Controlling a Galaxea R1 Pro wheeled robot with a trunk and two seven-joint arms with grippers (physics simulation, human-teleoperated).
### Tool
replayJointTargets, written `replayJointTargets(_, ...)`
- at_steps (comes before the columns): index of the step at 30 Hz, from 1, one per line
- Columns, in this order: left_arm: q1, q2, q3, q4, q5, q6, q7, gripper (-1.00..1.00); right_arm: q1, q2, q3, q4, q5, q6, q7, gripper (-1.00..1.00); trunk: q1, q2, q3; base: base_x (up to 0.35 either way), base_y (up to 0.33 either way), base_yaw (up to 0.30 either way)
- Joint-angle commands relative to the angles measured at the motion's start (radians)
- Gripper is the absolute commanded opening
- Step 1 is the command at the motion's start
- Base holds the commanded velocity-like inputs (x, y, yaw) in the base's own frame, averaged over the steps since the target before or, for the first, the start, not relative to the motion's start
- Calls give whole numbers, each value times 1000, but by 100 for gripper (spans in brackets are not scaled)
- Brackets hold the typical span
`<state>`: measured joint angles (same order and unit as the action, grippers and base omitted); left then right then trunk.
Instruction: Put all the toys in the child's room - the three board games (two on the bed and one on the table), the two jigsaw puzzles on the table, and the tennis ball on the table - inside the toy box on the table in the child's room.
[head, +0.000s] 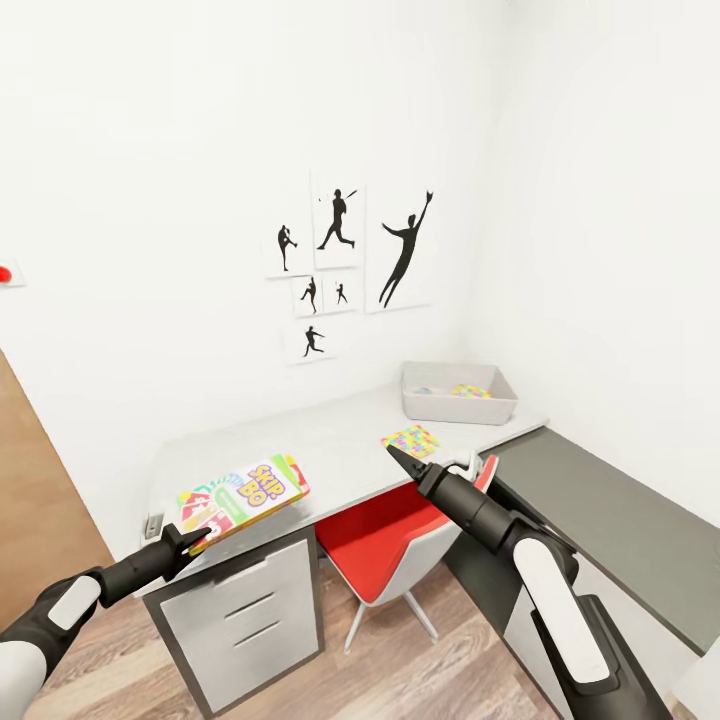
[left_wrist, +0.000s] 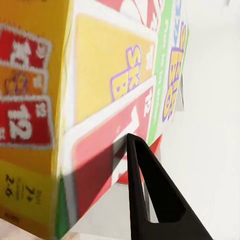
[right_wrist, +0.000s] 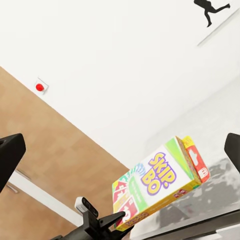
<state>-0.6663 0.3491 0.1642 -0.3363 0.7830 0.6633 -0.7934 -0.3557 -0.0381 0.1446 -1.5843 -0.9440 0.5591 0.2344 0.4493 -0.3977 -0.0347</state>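
My left gripper (head: 192, 540) is shut on the lower corner of the orange-green Skip-Bo board game (head: 245, 494), held tilted just above the table's (head: 330, 440) left front end. In the left wrist view one dark finger (left_wrist: 150, 200) presses on the box (left_wrist: 100, 100). My right gripper (head: 400, 460) hangs open over the table's front edge, just in front of a jigsaw puzzle (head: 411, 440) lying flat. The grey toy box (head: 500, 408) stands at the table's far right corner with another jigsaw puzzle (head: 470, 391) inside. The tennis ball and the bed are out of view.
A red chair (head: 380, 540) is tucked under the table below my right arm. Grey drawers (head: 240, 620) stand under the table's left end. A lower dark grey cabinet (head: 600, 520) runs along the right wall. A brown door (head: 40, 500) is at the left.
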Motion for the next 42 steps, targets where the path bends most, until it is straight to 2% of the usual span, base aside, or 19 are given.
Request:
replayJointTargets(1,-1,0,3,0,-1,4,-1,-100,-1,0,0,0,-2,4,0,100,1,-2,-2,0,0,-3)
replayJointTargets(14,-1,-1,2,0,-1,2,-1,-100,0,0,1,0,-3,2,2,100,1,-2,0,0,0,-28)
replayJointTargets(42,-1,0,1,0,-1,-1,-2,-100,0,5,1,0,2,2,2,100,1,-2,32,0,0,-204)
